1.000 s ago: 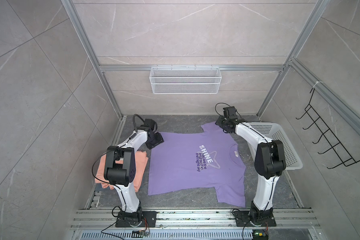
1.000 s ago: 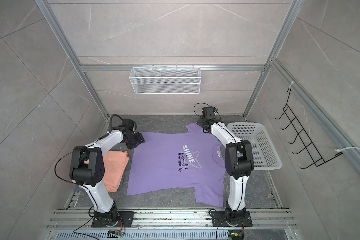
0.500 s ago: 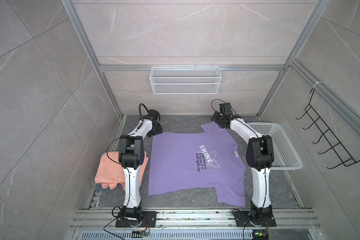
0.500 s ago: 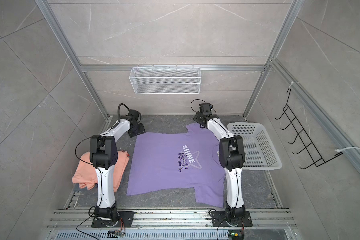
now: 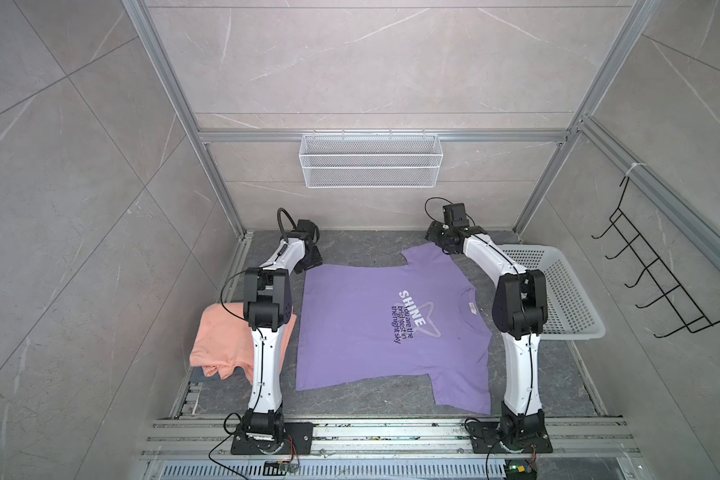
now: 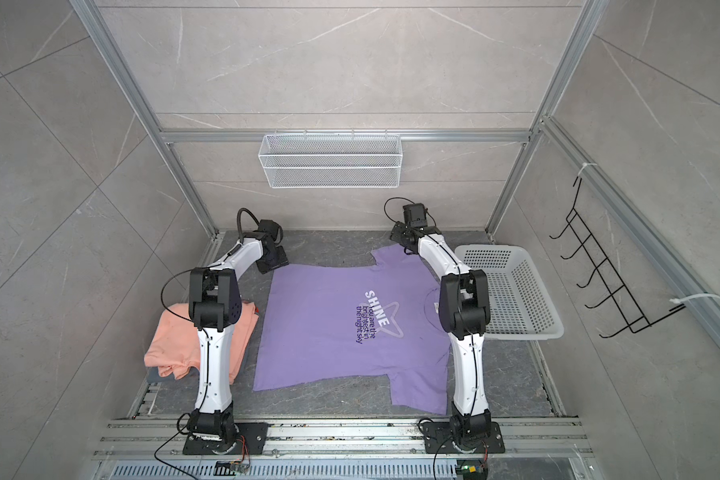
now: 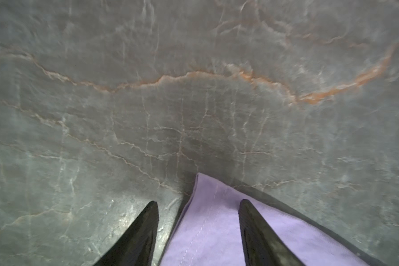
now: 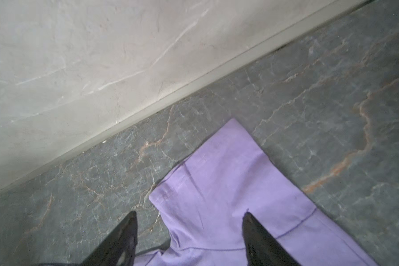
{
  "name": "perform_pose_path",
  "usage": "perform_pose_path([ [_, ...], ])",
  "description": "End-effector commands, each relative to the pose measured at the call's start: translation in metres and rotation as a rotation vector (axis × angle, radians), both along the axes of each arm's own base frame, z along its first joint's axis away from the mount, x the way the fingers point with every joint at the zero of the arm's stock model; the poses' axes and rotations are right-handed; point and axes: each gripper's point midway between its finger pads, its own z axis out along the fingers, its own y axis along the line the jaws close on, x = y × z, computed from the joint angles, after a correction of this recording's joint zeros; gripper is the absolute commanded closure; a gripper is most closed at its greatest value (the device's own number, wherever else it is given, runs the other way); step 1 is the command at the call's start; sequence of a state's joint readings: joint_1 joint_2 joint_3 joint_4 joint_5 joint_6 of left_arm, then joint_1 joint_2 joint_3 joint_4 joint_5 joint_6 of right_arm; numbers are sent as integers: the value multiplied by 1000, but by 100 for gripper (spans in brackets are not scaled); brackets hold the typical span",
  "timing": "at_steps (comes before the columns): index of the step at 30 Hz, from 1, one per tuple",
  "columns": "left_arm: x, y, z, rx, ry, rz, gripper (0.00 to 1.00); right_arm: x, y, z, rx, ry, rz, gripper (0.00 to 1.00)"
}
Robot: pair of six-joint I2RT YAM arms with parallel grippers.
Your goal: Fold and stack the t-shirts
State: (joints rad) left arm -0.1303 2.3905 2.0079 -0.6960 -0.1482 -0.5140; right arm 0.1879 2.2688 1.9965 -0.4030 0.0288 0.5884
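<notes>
A lavender t-shirt [image 5: 350,324] [image 6: 316,324] with white "SHINE" lettering lies spread flat on the grey marble floor. A salmon-peach t-shirt [image 5: 221,336] [image 6: 171,345] lies bunched at the left, partly hidden behind my left arm. My left gripper [image 5: 308,259] [image 7: 198,202] is open at the lavender shirt's far left hem corner [image 7: 207,218], which lies between its fingers. My right gripper [image 5: 443,241] [image 8: 189,213] is open over the far sleeve [image 8: 217,184], close to the back wall.
A white perforated basket [image 5: 570,291] [image 6: 516,291] stands at the right, beside my right arm. A white wire basket [image 5: 368,160] hangs on the back wall and a black hook rack [image 5: 657,282] on the right wall. Aluminium rails [image 5: 350,432] run along the front.
Both arms have straightened up at the elbow and both grippers have shifted slightly toward the back wall. More of the salmon shirt shows now. The lavender shirt has not moved.
</notes>
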Motion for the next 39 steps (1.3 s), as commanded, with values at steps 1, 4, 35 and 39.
perform_pose_path([
  [1,2,-1,-1,-31,-7,31,45,10,-2,-4,-16,8,11,27],
  [4,0,-4,-2,-50,-1,34,58,18,-7,-7,-29,9,3,27],
  [35,-34,-52,29,-147,-29,-10,100,57,-36,-111,-104,145,-9,27],
  [39,-39,-55,29,-150,-33,0,100,52,-25,-130,-39,194,7,29],
])
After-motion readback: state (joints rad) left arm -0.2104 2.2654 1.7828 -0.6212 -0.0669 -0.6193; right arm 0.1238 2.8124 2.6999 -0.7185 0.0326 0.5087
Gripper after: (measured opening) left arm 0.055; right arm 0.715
